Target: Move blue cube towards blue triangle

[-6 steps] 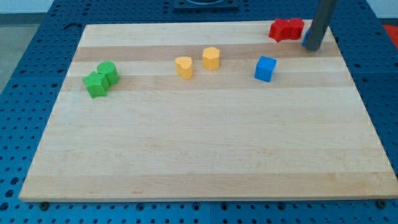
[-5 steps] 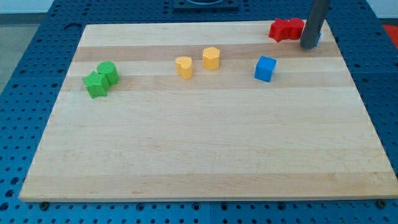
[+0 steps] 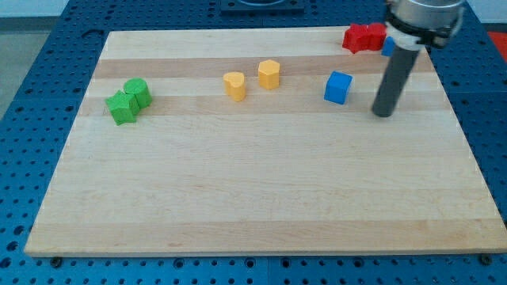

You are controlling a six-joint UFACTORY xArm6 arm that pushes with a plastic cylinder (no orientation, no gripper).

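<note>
Right now your blue cube [image 3: 338, 87] sits in the upper right part of the wooden board [image 3: 261, 198], in plain sight and touching nothing. My tip [image 3: 383, 114] rests on the board just to the view's right of the cube, with a clear gap between them; the rod is bare and presses against no block. You can barely see the blue triangle [image 3: 387, 46]: only a sliver shows at the rod's left edge, beside the red blocks [image 3: 364, 36] near the view's top, and its shape cannot be made out. Two yellow blocks [image 3: 252, 79] stand left of the cube, and two green blocks [image 3: 129, 100] touch each other near the left edge.
</note>
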